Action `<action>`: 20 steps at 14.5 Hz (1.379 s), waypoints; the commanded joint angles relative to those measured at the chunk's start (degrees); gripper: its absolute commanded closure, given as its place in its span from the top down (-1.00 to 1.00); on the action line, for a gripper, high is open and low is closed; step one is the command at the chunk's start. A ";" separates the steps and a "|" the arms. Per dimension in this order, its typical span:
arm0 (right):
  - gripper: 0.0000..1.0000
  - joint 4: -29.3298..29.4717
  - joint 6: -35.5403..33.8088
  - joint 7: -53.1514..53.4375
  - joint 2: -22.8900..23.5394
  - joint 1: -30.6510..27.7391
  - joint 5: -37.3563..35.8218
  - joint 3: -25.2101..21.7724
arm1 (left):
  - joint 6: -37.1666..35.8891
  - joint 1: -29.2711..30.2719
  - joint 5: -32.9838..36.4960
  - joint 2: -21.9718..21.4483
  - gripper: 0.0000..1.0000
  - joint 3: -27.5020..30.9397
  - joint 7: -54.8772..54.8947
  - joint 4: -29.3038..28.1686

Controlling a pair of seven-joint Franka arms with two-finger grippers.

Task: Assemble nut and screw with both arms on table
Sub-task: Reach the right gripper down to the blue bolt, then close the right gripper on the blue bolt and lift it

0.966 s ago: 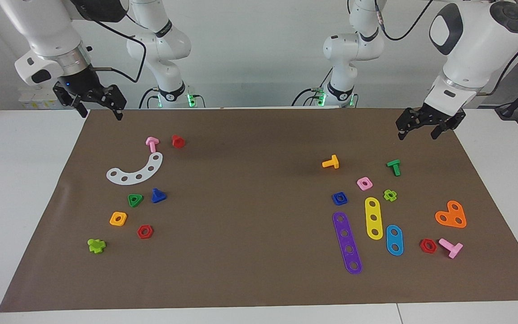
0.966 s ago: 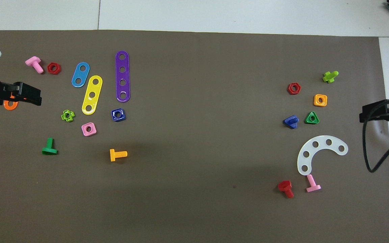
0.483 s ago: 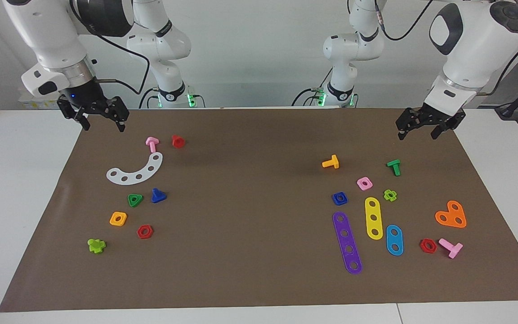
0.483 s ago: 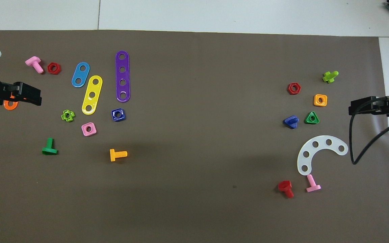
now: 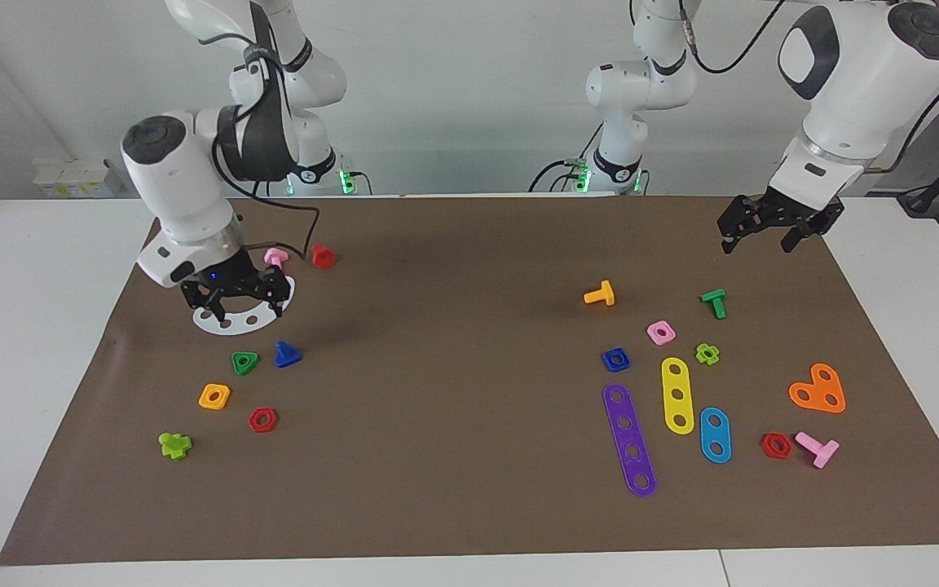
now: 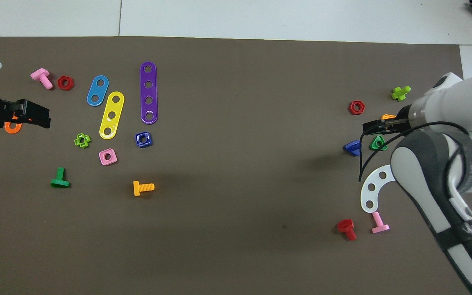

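Observation:
The dark-blue screw [image 5: 287, 355] lies on the brown mat [image 5: 453, 326] toward the right arm's end, beside a green triangular nut [image 5: 244, 362]; it also shows in the overhead view [image 6: 351, 148]. The dark-blue square nut [image 5: 615, 359] lies toward the left arm's end, also in the overhead view [image 6: 143, 139]. My right gripper [image 5: 246, 310] is open and empty, high above the mat, still coming down toward the screw but apart from it. My left gripper [image 5: 758, 243] is open and empty, waiting over the mat's edge.
Around the screw lie an orange square nut [image 5: 214, 396], a red hex nut [image 5: 262, 420], a red bolt [image 5: 323, 256] and a pink bolt [image 5: 275, 258]. Around the nut lie a pink square nut [image 5: 660, 332], a purple strip [image 5: 629, 439], a yellow strip [image 5: 678, 395] and a yellow bolt [image 5: 600, 294].
My right arm has swung down and in from the mat's corner toward the screw, still high above the mat. The left arm has not moved.

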 commanded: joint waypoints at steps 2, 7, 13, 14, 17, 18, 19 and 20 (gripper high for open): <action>0.90 -4.68 8.25 -4.01 3.71 0.69 1.22 0.16 | 0.89 0.03 0.93 -2.12 1.00 0.06 0.24 -2.52; 0.46 -11.38 13.64 -7.00 3.54 0.16 1.22 0.16 | 0.89 0.03 0.93 -2.12 1.00 0.06 0.15 -2.52; -0.06 -12.27 13.82 -7.63 3.45 -0.37 1.22 0.16 | 0.89 0.03 0.93 -2.12 1.00 0.06 0.15 -2.52; -0.06 -12.27 14.25 -6.93 3.54 -0.11 1.30 0.16 | 0.89 0.03 0.93 -2.12 1.00 0.06 0.24 -2.52; -0.06 -12.44 15.75 -6.66 3.54 0.07 1.30 0.24 | 0.89 0.03 0.93 -2.12 1.00 0.06 0.24 -2.52; -0.06 -12.36 15.75 -6.66 3.54 0.07 1.30 0.24 | 0.89 0.03 0.93 -2.12 1.00 0.06 0.24 -2.52; -0.08 -12.36 15.84 -6.66 3.62 0.07 1.30 0.24 | 0.89 0.03 0.93 -2.12 1.00 0.06 0.24 -2.52; -0.12 -12.44 15.84 -6.66 3.71 0.07 1.30 0.24 | 0.89 0.03 0.93 -2.12 1.00 0.06 0.15 -2.52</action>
